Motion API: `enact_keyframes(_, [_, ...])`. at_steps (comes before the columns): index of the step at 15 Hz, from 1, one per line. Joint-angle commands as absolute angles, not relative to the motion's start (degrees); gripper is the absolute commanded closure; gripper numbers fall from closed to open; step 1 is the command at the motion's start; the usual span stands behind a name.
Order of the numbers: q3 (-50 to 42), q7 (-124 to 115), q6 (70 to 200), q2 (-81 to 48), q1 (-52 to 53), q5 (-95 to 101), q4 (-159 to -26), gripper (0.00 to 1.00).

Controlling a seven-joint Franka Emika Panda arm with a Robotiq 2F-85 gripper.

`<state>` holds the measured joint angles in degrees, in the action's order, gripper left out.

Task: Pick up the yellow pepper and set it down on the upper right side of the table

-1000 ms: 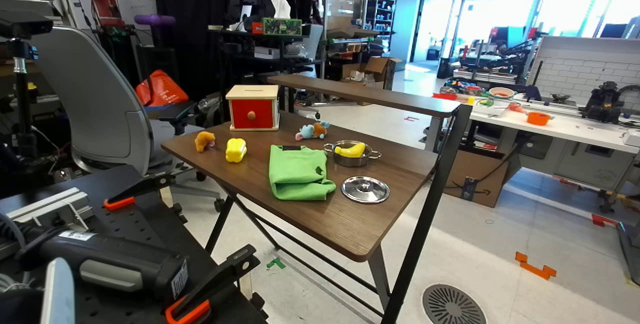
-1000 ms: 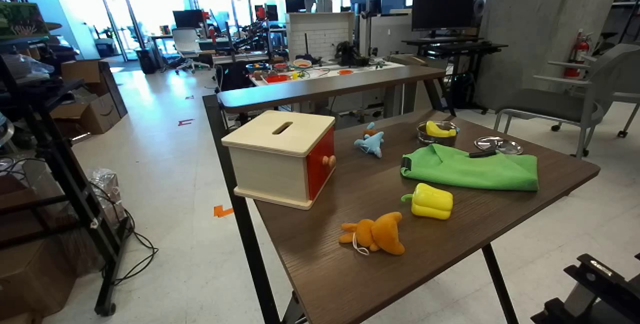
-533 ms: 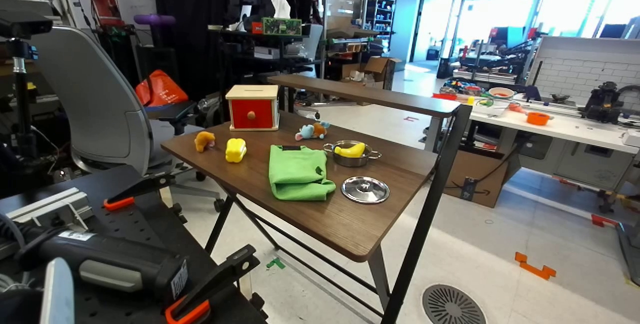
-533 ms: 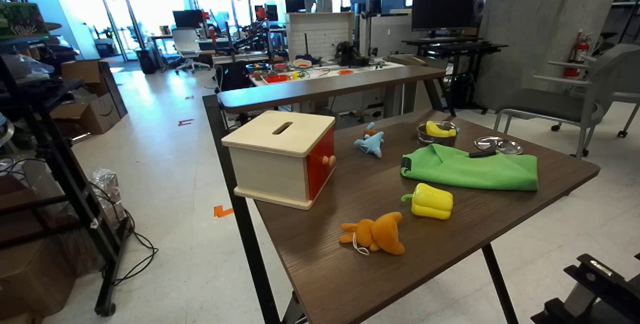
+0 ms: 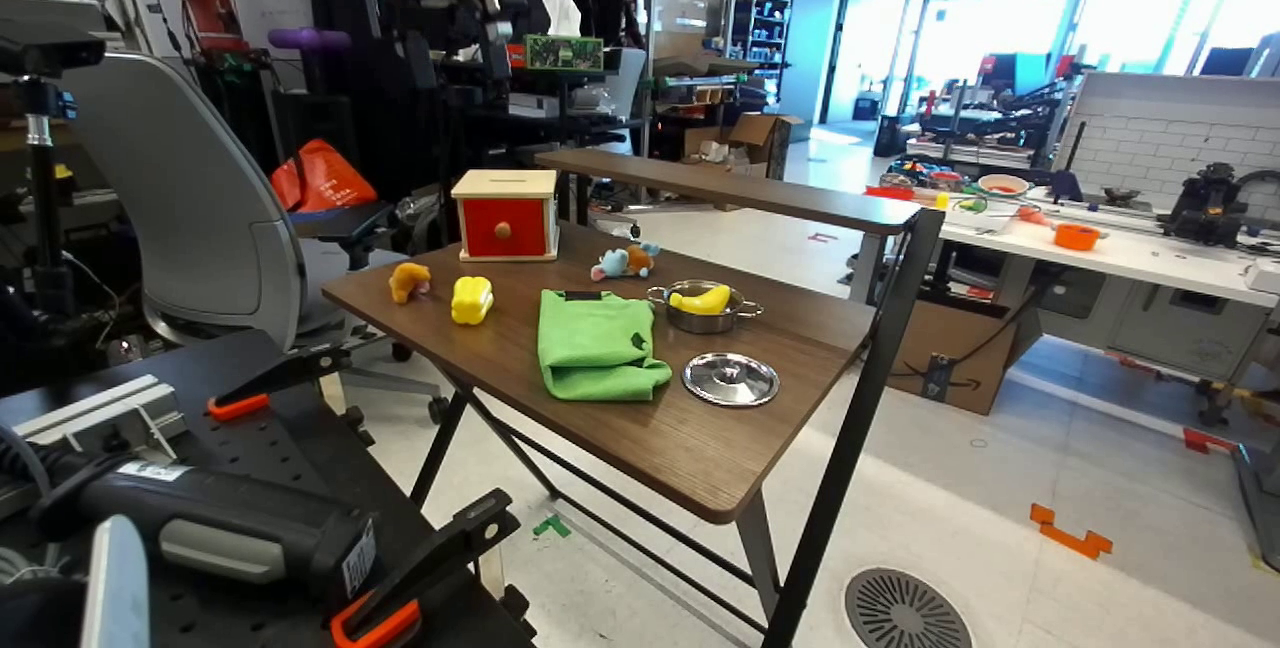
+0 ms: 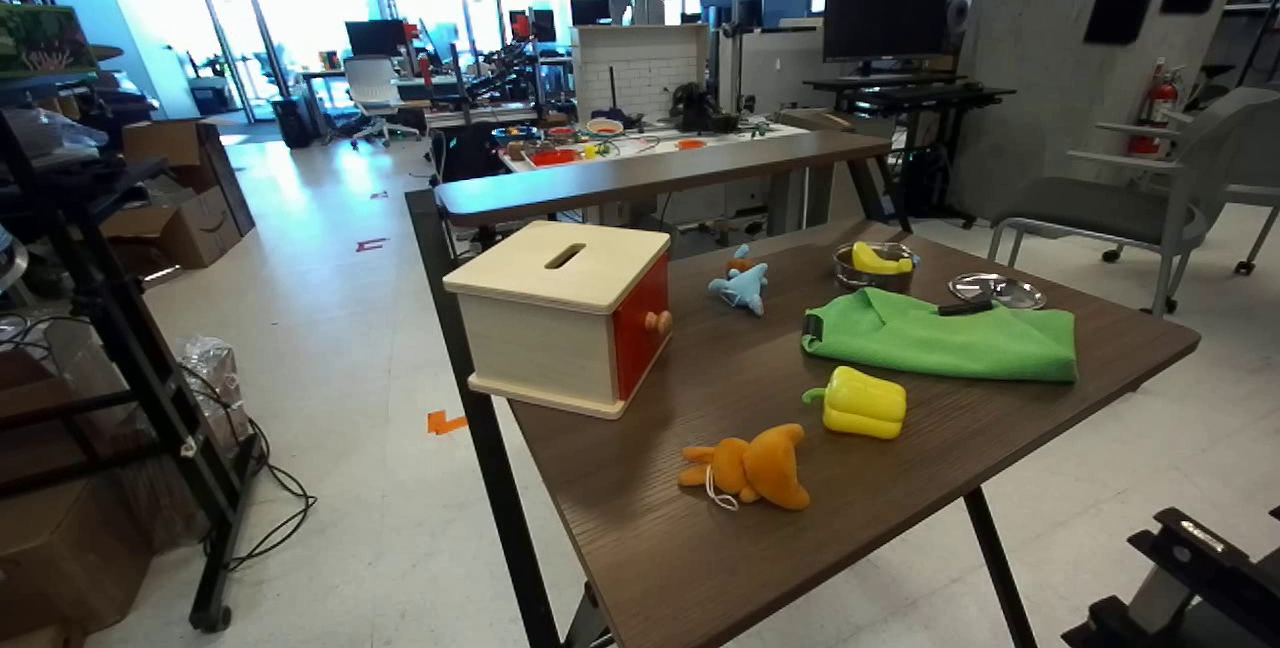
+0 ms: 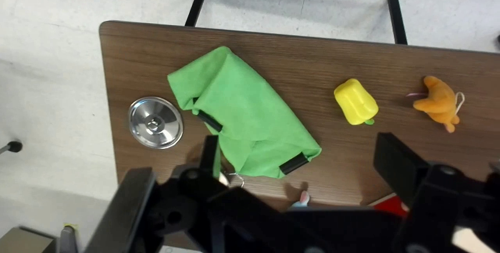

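Hanging well above the brown, wood-topped rectangular desk (image 7: 304, 56), the black two-fingered gripper (image 7: 298, 143) carries nothing: in the wrist view its fingers (image 7: 396, 163) stand wide apart, with things on the desk showing below through the gap. The bright-yellow, chunky, glossy toy pepper (image 7: 356, 102) lies on its side on the desk, with the folded green fabric cloth (image 7: 250, 116) to its left and the orange plush toy (image 7: 439, 102) to its right, touching neither. In an exterior view its short green stem (image 6: 815, 395) points left.

The pick has yet to begin; the next move probably calls for a shift right and farther out in the wrist view, then a descent. From its sheen I expect light, hollow plastic: fairly stiff, not fragile, but smooth enough to slip or roll if caught near one end. The best hold would be across the narrower width at mid-length, fingers down on both flanks, stem left free. The pepper slants in the wrist view, so some wrist turn should help, and a moderate squeeze ought to do. Which part of the desk counts as upper right I cannot tell.
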<state>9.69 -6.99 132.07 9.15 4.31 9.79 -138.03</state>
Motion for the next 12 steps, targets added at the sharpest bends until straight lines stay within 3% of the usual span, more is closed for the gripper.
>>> enact_keyframes(1, [9.30,-3.69,133.50,-2.92,5.67,9.91,-131.61,0.00])
enact_keyframes(12, [8.82,0.64,129.62,-23.59,11.64,13.09,-121.20,0.00])
